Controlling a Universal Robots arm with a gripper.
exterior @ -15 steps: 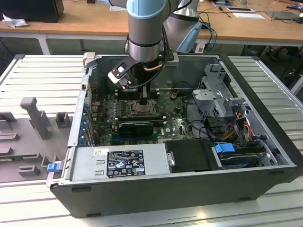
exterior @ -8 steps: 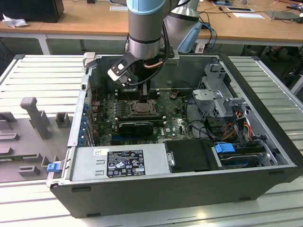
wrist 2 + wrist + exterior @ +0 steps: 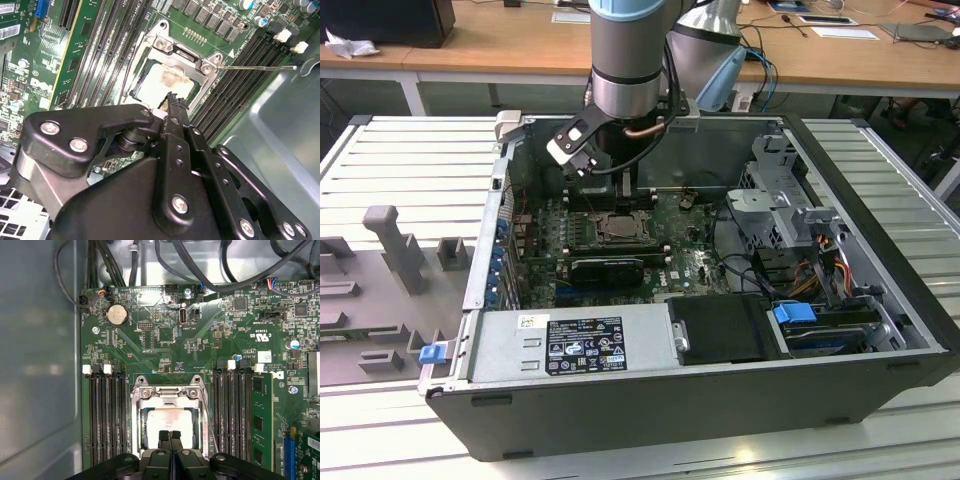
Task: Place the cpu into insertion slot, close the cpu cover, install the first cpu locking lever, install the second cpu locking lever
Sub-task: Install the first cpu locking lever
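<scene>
The cpu (image 3: 170, 422) (image 3: 160, 85), a pale silvery square with a stained top, lies in the insertion slot (image 3: 168, 380) on the green board. Over it lies the cpu cover (image 3: 140, 400) (image 3: 187, 57), flat, with the chip showing through its window. My gripper (image 3: 169, 436) (image 3: 172, 100) (image 3: 625, 205) is shut with nothing between its black fingers; the tips are directly over the chip's near edge. A thin wire locking lever (image 3: 260, 68) (image 3: 211, 425) angles away from one socket corner across the memory slots.
Black memory slots (image 3: 105, 415) flank the socket on both sides. A black graphics card (image 3: 607, 268), the power supply (image 3: 575, 345) and the drive cage (image 3: 790, 215) stand around it inside the case. Cables (image 3: 200, 270) and the grey case wall (image 3: 280, 130) are close by.
</scene>
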